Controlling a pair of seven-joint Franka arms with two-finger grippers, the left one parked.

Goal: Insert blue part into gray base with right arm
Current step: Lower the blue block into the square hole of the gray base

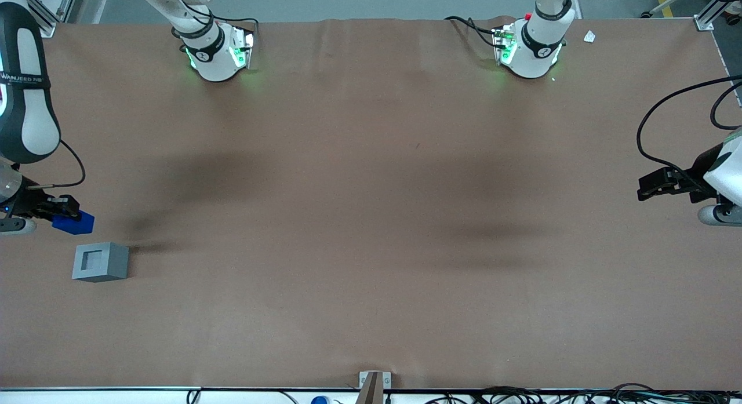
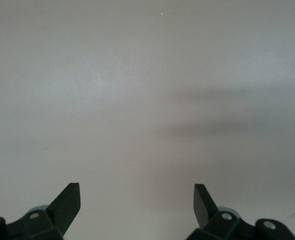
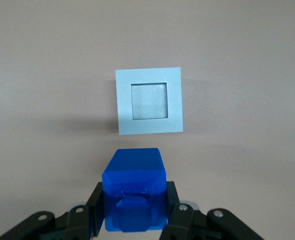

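My right arm's gripper (image 1: 65, 213) hangs above the table at the working arm's end, shut on the blue part (image 1: 74, 222). The wrist view shows the blue part (image 3: 134, 189) clamped between the two black fingers (image 3: 94, 209), its raised stub facing the camera. The gray base (image 1: 99, 261) rests on the brown table, nearer to the front camera than the blue part and apart from it. Its darker square recess (image 3: 149, 101) faces up and holds nothing. The gray base (image 3: 148, 101) lies a short way ahead of the held part.
A brown table cover (image 1: 371, 218) spans the whole surface. Two white arm bases (image 1: 215, 53) (image 1: 530, 47) stand along the table edge farthest from the front camera. A small metal bracket (image 1: 374, 381) sits at the nearest edge.
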